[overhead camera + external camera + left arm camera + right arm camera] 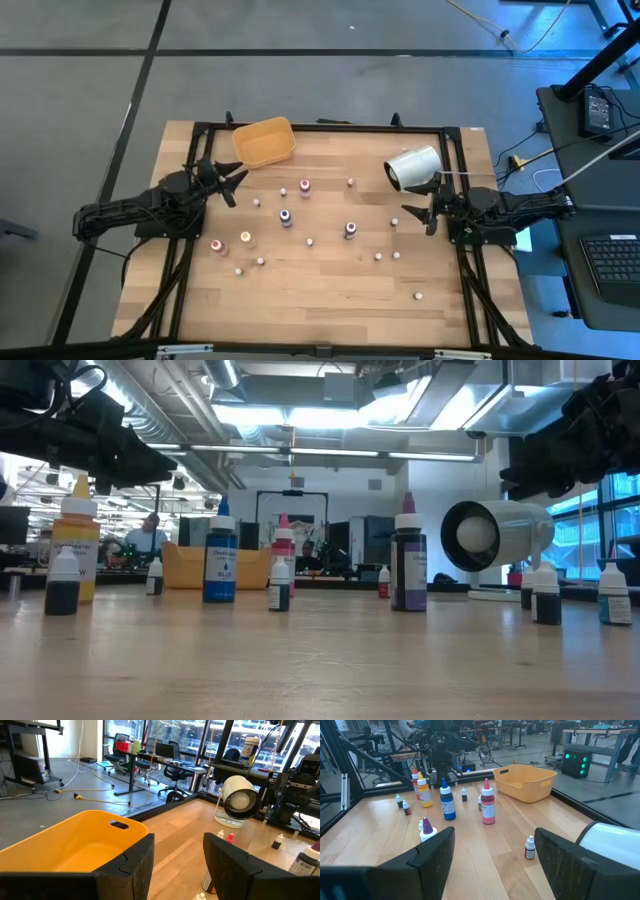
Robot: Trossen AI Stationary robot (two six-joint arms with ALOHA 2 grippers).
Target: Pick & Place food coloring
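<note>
The food coloring bottles stand upright and scattered over the wooden table. Larger ones are pink (305,187), blue (285,216), purple (350,230), yellow (245,238) and red (217,244), with several tiny ones around them. The low view shows the yellow (78,550), blue (221,560), pink (283,550) and purple (408,565) bottles. My left gripper (236,188) (178,845) hangs open above the table's left side, near the tray. My right gripper (418,219) (495,837) hangs open on the right side, beside the white lamp. Neither touches a bottle.
A yellow-orange plastic tray (264,141) (75,840) (525,780) sits at the far edge, left of centre. A white lamp stands on its round base at the far right. A black frame (320,127) runs along the table's edges.
</note>
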